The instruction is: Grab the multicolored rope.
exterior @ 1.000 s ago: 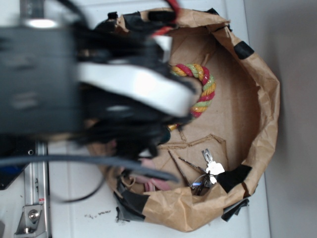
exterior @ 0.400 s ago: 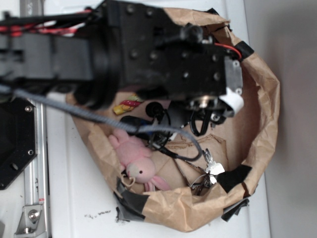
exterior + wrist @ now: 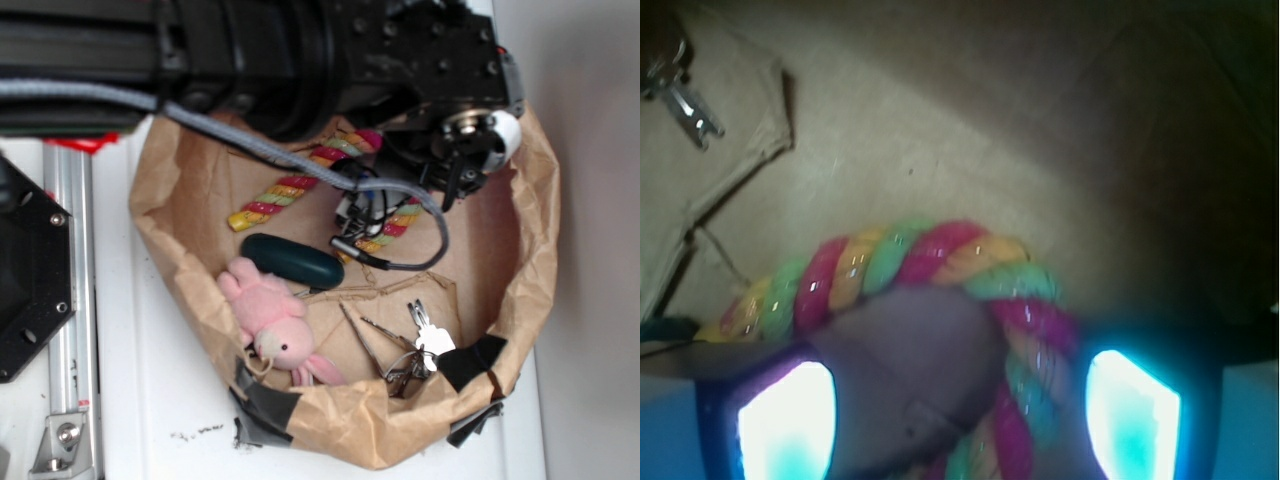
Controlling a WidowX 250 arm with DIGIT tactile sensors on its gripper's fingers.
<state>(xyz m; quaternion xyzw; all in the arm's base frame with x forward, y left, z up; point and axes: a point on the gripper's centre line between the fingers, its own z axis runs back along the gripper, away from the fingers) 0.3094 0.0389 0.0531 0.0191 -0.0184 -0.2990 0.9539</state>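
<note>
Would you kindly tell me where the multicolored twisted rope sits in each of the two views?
Exterior: the red, yellow and green twisted rope lies in the upper middle of the brown paper basket, partly under the black arm.
Wrist: it arches across the lower centre, between the glowing pincer fingers.
Shared landmark: the metal keys.

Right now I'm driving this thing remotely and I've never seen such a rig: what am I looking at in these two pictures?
The exterior view looks down on a black robot arm reaching into a brown paper-lined basket. Inside lie the multicolored rope, a dark green oval object, a pink plush toy and some keys. The wrist view comes from a camera on the arm's hand: the two glowing shapes at the bottom are its fingers, spread open, with the rope's bend between them. Nothing is held yet.
</note>
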